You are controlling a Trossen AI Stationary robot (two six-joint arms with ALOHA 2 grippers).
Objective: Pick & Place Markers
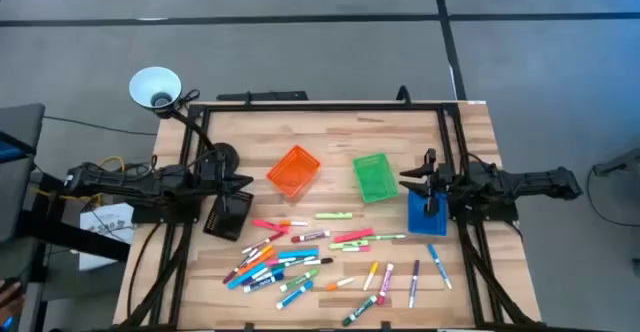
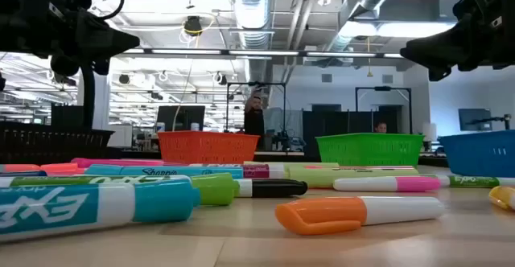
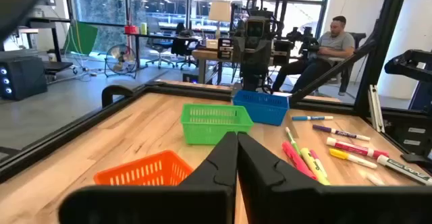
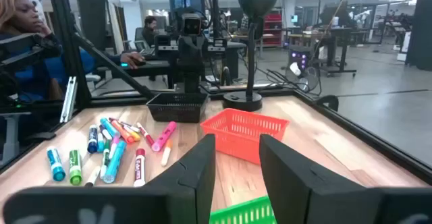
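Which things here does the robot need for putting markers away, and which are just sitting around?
For the job: markers, orange bin, green bin, blue bin, black bin.

Just there: desk lamp, people beyond the table.

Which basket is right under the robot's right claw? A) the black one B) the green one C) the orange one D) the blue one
D: in the high view the right gripper hangs over the blue bin, while the orange bin, green bin and black bin sit farther toward the left arm.
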